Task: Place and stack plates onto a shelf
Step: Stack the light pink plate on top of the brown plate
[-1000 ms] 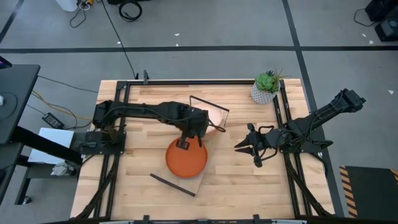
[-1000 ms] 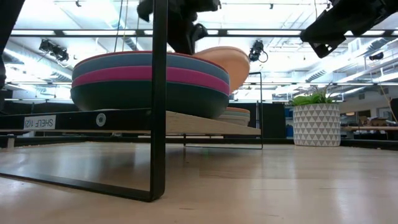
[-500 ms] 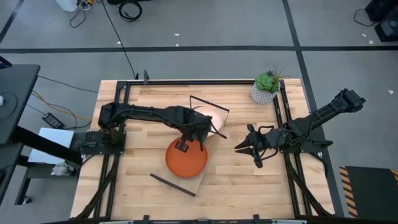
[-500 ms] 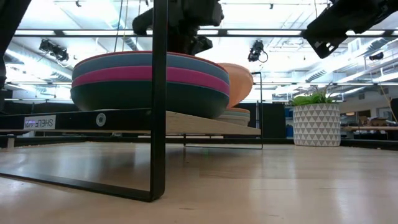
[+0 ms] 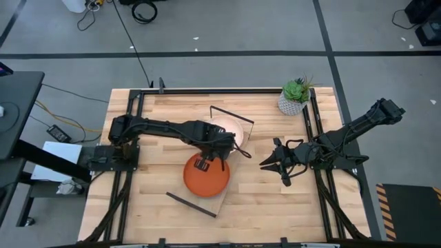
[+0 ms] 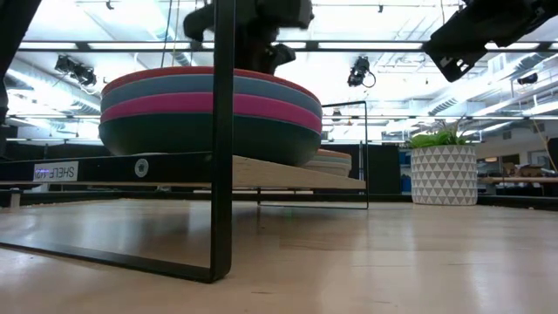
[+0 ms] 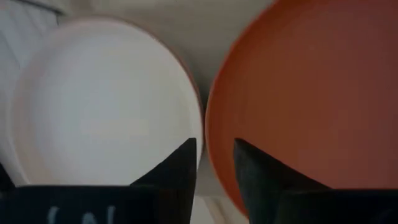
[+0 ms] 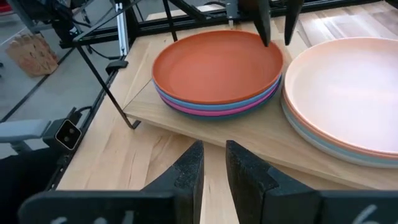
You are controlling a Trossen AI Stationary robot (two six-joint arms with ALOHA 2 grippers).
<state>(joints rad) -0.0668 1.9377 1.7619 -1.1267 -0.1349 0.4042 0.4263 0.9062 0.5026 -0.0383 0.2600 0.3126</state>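
At frame centre, the left gripper hovers empty, fingers slightly parted, between the round orange-red plate and pale cream plate on the light-wood shelf. The right gripper, nearly closed, holds nothing.

Bright ceiling lights glare behind my table; my left wrist view is blurred at close range.

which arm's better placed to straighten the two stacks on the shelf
Left, probably. Its claw hangs right over the shelf, between the orange-red plate and the pale cream plate. The right claw waits off to the side.
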